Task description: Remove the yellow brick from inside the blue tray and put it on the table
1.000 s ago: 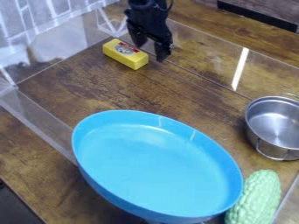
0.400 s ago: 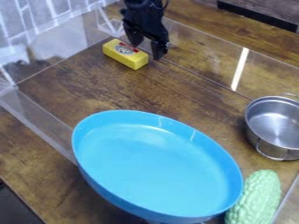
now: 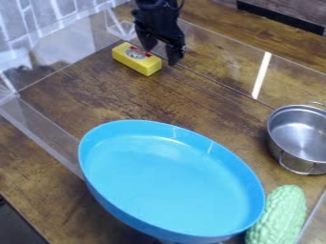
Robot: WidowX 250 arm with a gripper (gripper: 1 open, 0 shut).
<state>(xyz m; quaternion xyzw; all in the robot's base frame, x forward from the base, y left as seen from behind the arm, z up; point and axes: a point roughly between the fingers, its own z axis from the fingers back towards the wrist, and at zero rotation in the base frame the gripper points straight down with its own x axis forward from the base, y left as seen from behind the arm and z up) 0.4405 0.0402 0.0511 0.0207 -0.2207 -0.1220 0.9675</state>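
Note:
The yellow brick point(image 3: 136, 59) lies flat on the dark wood table point(image 3: 204, 100) near the far left corner, outside the blue tray point(image 3: 170, 178). My black gripper point(image 3: 163, 53) points steeply down just right of the brick, its fingers spread and open with nothing between them, one finger close to the brick's right end. The round light-blue tray sits in the foreground with nothing inside it.
A small steel bowl point(image 3: 300, 137) stands at the right edge. A bumpy pale-green vegetable-shaped object point(image 3: 280, 218) lies at the bottom right, against the tray's rim. Clear plastic walls point(image 3: 51, 57) edge the table at the left and back.

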